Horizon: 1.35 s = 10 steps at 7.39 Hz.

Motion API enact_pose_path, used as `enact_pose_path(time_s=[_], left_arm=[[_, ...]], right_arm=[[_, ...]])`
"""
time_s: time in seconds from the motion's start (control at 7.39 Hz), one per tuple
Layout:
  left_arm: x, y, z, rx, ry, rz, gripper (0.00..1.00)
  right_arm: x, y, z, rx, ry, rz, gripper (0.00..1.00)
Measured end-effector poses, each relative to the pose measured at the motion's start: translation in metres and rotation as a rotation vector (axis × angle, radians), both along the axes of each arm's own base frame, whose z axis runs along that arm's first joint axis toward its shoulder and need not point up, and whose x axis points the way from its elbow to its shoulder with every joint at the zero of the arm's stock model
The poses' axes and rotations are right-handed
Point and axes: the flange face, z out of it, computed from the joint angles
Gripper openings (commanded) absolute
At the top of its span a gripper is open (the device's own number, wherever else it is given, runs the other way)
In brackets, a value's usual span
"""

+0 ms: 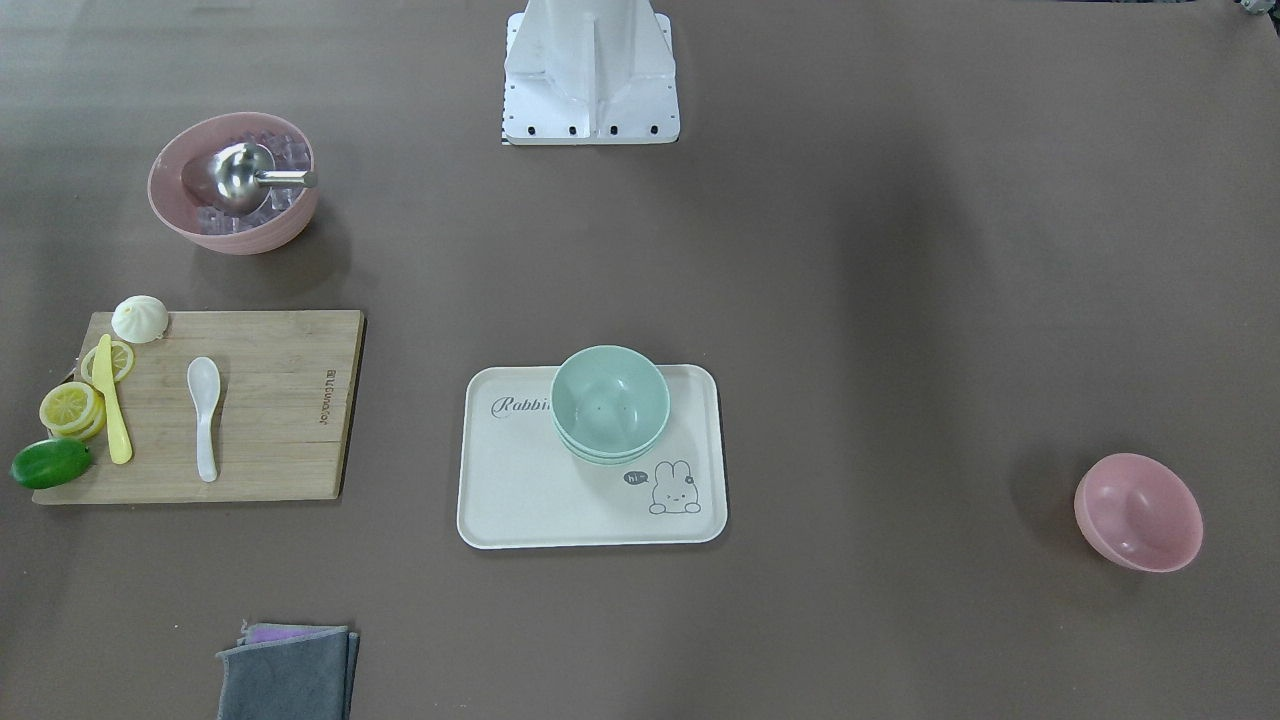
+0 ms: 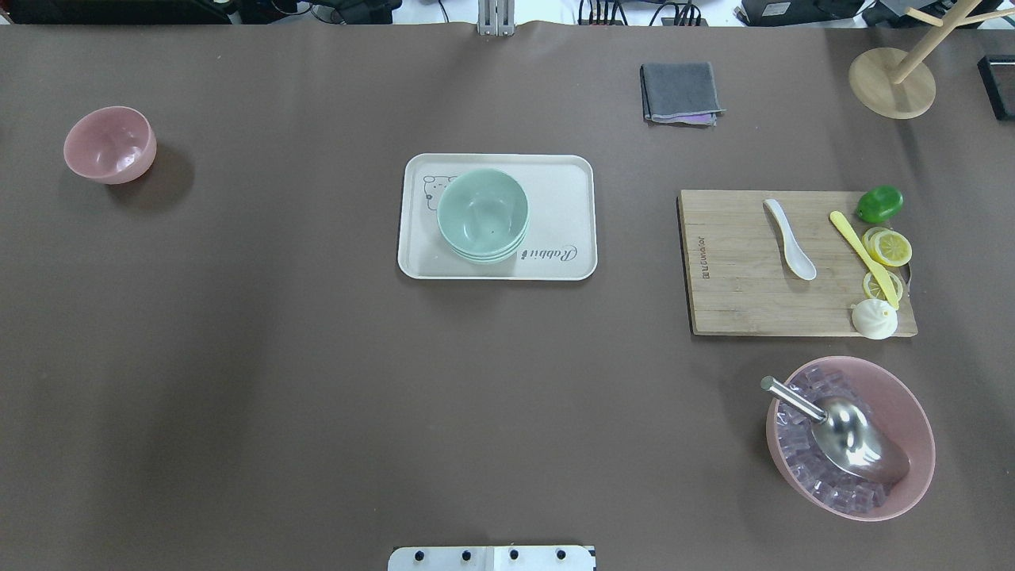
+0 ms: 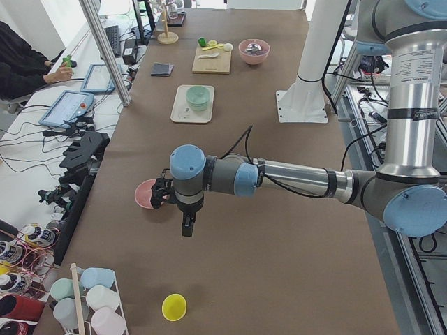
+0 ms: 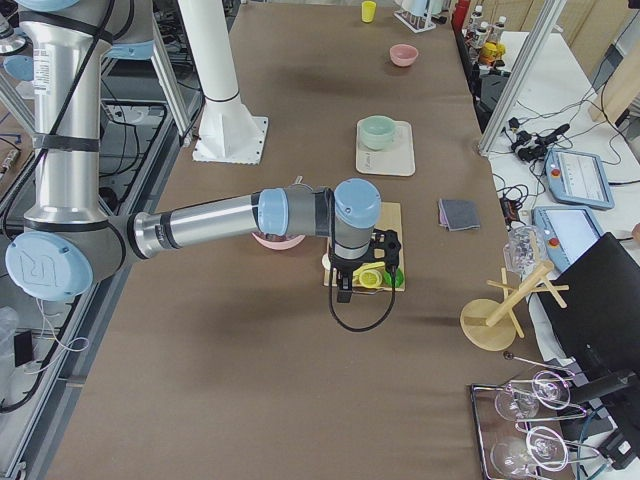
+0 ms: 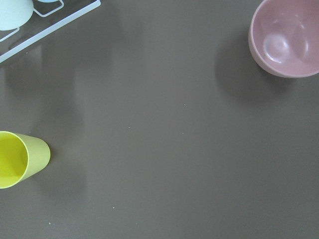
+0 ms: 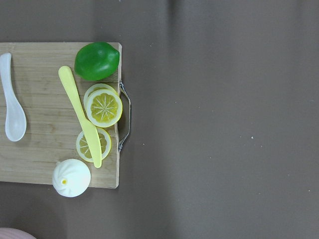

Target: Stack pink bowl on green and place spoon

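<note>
The small pink bowl (image 2: 109,144) stands upright on the table at the far left, also in the left wrist view (image 5: 286,37). The stacked green bowls (image 2: 482,214) sit on the cream tray (image 2: 571,182) at the table's middle. The white spoon (image 2: 789,238) lies on the wooden board (image 2: 737,301), also in the right wrist view (image 6: 12,112). My left gripper (image 3: 186,229) hangs beside the pink bowl (image 3: 147,194). My right gripper (image 4: 345,290) hangs over the board's outer end. Both show only in side views, so I cannot tell if they are open or shut.
The board also holds a lime (image 2: 879,204), lemon slices (image 2: 890,247), a yellow knife (image 2: 863,255) and a white bun (image 2: 874,319). A large pink bowl (image 2: 912,404) with ice cubes and a metal scoop (image 2: 852,440) stands nearby. A grey cloth (image 2: 680,93) lies farther back. A yellow cup (image 5: 17,159) stands left of the pink bowl.
</note>
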Motion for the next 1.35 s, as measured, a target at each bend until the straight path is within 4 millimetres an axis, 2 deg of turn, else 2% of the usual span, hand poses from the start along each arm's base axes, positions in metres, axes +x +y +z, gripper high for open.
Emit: enact_pose_path(time_s=[0.41, 0.68, 1.35], left_arm=[[-0.003, 0.01, 0.013, -0.023, -0.038, -0.006, 0.98], [-0.008, 0.009, 0.016, -0.019, -0.117, -0.015, 0.98], [-0.001, 0.004, -0.015, 0.035, -0.038, -0.006, 0.98]], right_arm=[[0.003, 0.0, 0.008, -0.001, 0.056, -0.006, 1.0], [0.004, 0.001, 0.01, -0.001, 0.086, -0.007, 1.0], [0.004, -0.001, 0.005, 0.002, 0.077, 0.0, 1.0]])
